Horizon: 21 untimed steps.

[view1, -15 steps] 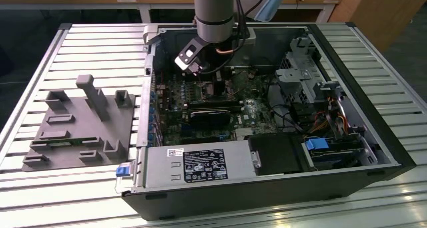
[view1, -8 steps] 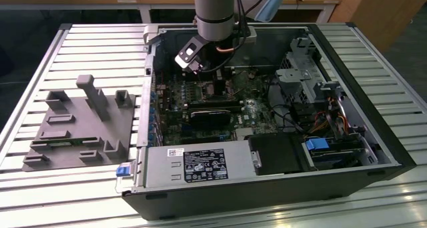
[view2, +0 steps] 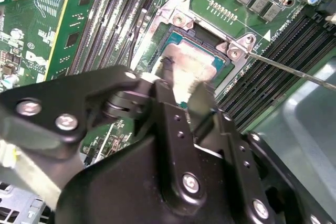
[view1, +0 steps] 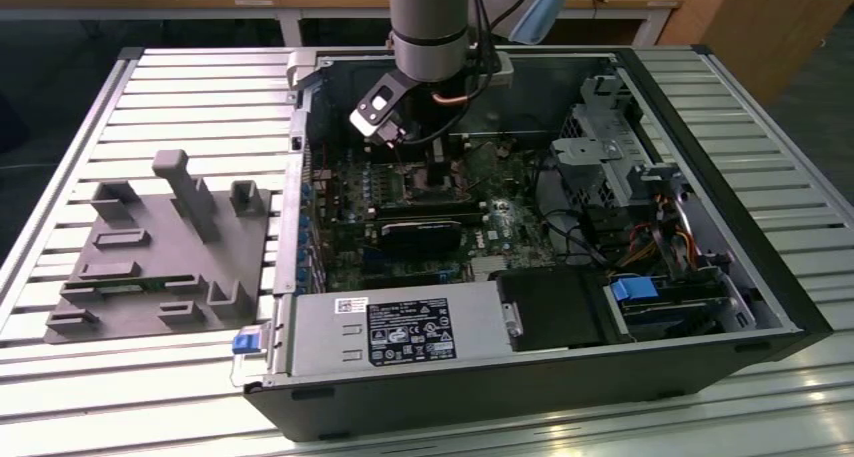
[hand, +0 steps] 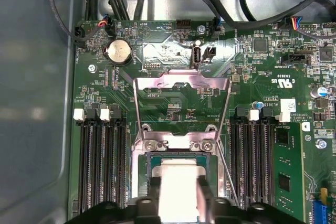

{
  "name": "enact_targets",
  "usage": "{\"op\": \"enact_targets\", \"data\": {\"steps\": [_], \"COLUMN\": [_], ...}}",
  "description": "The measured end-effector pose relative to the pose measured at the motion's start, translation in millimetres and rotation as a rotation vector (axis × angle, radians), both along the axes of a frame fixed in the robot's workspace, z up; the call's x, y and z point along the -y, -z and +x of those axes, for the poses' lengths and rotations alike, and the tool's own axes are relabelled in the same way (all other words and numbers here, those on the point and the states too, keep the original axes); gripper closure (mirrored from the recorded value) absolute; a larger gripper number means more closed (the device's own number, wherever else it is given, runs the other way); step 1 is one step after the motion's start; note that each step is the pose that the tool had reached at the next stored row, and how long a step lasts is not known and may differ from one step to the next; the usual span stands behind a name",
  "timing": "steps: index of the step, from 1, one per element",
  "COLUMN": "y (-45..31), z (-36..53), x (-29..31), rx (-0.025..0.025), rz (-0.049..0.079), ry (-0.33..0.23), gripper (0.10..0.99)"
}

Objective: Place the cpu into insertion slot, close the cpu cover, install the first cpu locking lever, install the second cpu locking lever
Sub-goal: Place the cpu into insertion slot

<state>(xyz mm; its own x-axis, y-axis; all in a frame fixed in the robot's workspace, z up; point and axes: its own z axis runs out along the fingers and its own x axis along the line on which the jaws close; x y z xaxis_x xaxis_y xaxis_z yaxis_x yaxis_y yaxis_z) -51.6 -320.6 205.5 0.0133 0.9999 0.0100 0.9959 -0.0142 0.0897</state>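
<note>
We lose part of the cpu (hand: pixel 178 174) behind the gripper (hand: pixel 178 205) in the first wrist view. The picture's edge cuts off the insertion slot (hand: pixel 137 174).

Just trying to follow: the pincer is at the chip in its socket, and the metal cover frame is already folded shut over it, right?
Not shut: the first wrist view shows the cpu cover swung open, away from the insertion slot. The pincer is indeed at the cpu in that slot.

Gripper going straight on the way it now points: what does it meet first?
Most likely the cpu, sitting in the insertion slot directly ahead of the gripper. Depth is unclear, so it may already be touching.
</note>
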Motion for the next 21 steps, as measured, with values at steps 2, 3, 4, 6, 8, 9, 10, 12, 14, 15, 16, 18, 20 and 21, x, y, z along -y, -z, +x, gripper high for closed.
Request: {"op": "enact_targets", "data": {"steps": [2, 3, 4, 6, 8, 9, 10, 12, 14, 15, 16, 18, 20, 21], "y": [-0.2, -0.3, -0.4, -0.7, -0.9, -1.0, -1.1, -1.3, -1.7, -2.6, -3.9, -7.6, -12.1, -14.8], "z": [0.0, 0.0, 0.0, 0.0, 0.0, 0.0, 0.0, 0.0, 0.0, 0.0, 0.0, 0.0, 0.0, 0.0], "x": [0.0, 0.0, 0.0, 0.0, 0.0, 0.0, 0.0, 0.0, 0.0, 0.1, 0.0, 0.0, 0.0, 0.0], "rx": [0.0, 0.0, 0.0, 0.0, 0.0, 0.0, 0.0, 0.0, -0.0001, -0.0002, -0.0001, 0.0, 0.0001, -0.0001], "rz": [0.0, 0.0, 0.0, 0.0, 0.0, 0.0, 0.0, 0.0, 0.0, 0.0, 0.0, 0.0, 0.0, 0.0], "ry": [0.0, 0.0, 0.0, 0.0, 0.0, 0.0, 0.0, 0.0, 0.0, 0.0, 0.0, 0.0, 0.0, 0.0], "gripper": [0.737, 0.855, 0.855, 0.91, 0.984, 0.984, 0.984, 0.984, 0.984, 0.984, 0.984, 0.984, 0.984, 0.984]}}
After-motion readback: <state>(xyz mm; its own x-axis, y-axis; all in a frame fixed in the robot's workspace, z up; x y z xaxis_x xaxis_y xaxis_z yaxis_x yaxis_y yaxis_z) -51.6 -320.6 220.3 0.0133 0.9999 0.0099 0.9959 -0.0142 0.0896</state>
